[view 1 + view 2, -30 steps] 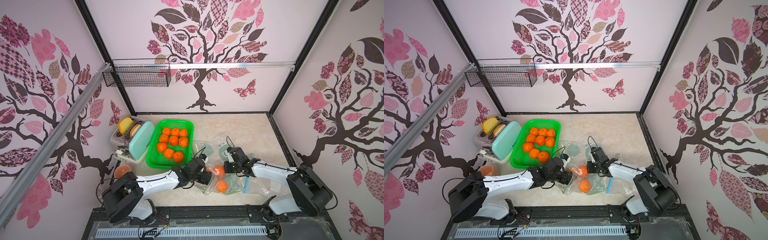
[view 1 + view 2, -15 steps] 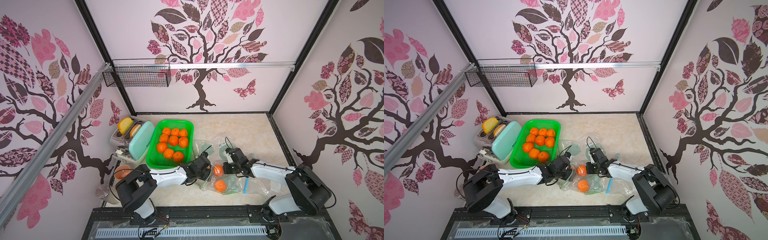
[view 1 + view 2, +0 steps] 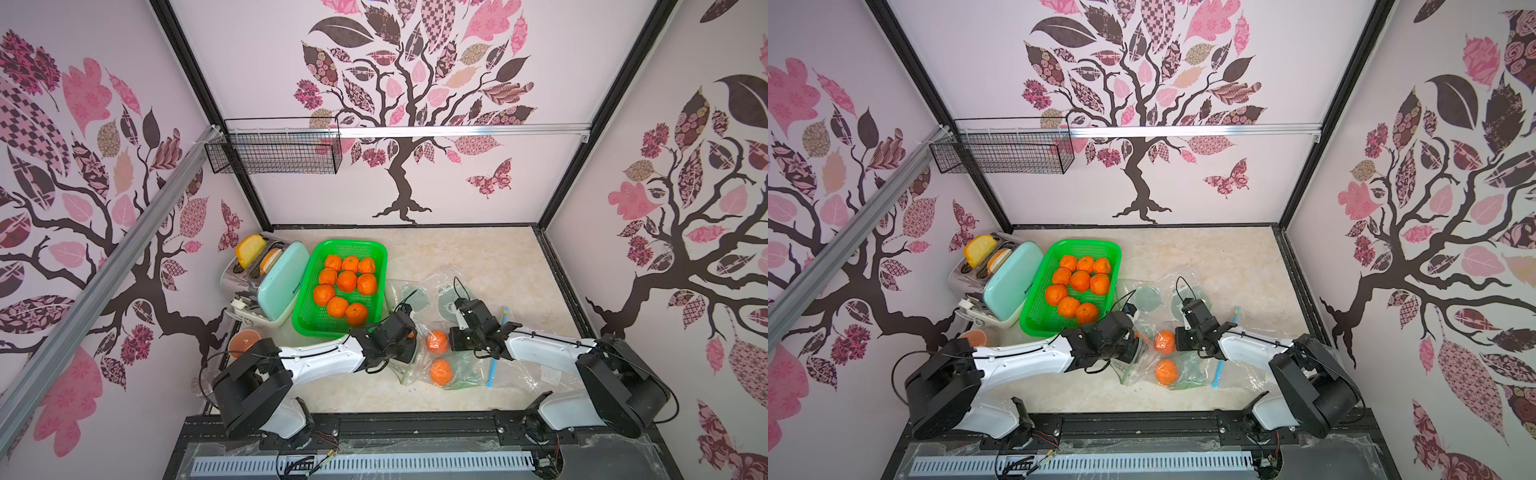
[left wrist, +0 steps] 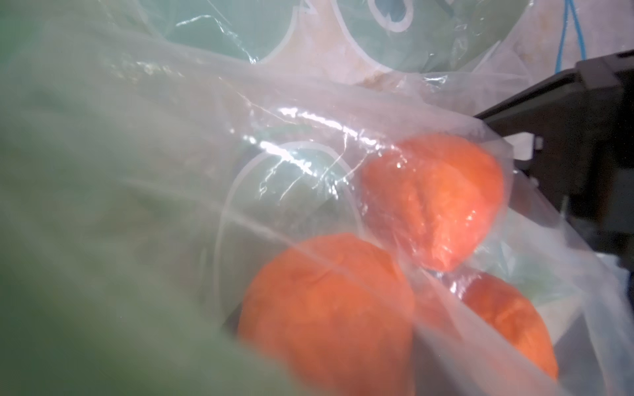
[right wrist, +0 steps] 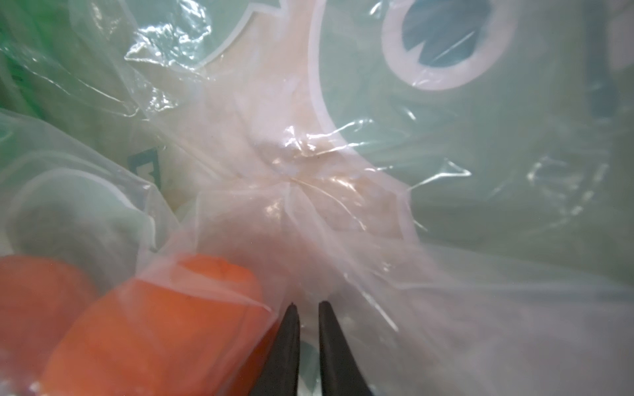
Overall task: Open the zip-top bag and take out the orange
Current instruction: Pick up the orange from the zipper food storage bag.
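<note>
One orange point(image 3: 441, 371) lies nearest in the bag point(image 3: 467, 376); a second orange point(image 3: 437, 341), at its twelve o'clock, sits between the hands. The right hand point(image 5: 307, 307) pinches bag film; the left hand point(image 3: 409, 348) reaches in, grip unclear. Best to hold the film taut and close gently on fruit.

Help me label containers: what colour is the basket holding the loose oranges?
The basket is bright green, clearest in a top view.
</note>
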### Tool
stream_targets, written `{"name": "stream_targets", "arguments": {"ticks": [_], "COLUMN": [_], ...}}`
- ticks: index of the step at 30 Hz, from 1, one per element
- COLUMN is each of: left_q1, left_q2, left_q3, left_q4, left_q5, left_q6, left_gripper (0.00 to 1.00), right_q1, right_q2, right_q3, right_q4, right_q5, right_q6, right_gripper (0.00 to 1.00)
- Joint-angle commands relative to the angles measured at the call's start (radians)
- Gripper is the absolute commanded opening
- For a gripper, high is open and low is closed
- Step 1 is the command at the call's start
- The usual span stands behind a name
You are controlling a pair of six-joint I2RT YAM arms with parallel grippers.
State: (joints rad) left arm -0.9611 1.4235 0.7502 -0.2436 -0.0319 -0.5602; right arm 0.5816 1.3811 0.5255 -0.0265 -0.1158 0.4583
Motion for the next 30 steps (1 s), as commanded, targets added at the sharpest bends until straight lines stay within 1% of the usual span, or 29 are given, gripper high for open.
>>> {"name": "stream_targets", "arguments": {"ticks": [1, 5, 11, 14, 18, 23, 30], "left_q1": [-0.003, -0.001, 0.008, 0.02, 0.035, 0.059, 0.066], "left_q2": [-0.082, -0.172, -0.314, -0.349, -0.371, -0.362, -0.369], "left_q3": [0.0, 0.01, -0.022, -0.023, -0.042, -0.051, -0.004], "left_q4": [-0.108, -0.202, -0.229, -0.258, -0.235, -0.194, -0.254], "left_q5": [0.064, 0.161, 0.199, 0.207, 0.231, 0.291, 0.322], "left_q6": [-0.001, 0.014, 0.003, -0.002, -0.009, -0.023, 0.001], "left_gripper": [0.4, 0.4, 0.38, 0.38, 0.37, 0.36, 0.35], "right_q1": [0.006, 0.004, 0.003, 0.003, 0.003, 0.003, 0.003], "right_q2": [-0.057, -0.114, -0.178, -0.214, -0.251, -0.25, -0.211], "right_q3": [-0.044, -0.101, -0.179, -0.198, -0.23, -0.245, -0.233], "right_q4": [0.028, 0.072, 0.169, 0.181, 0.213, 0.241, 0.246], "right_q5": [0.071, 0.118, 0.162, 0.143, 0.166, 0.18, 0.167], "right_q6": [0.036, 0.054, 0.083, 0.086, 0.105, 0.106, 0.108], "right_gripper": [0.17, 0.17, 0.17, 0.18, 0.18, 0.18, 0.18]}}
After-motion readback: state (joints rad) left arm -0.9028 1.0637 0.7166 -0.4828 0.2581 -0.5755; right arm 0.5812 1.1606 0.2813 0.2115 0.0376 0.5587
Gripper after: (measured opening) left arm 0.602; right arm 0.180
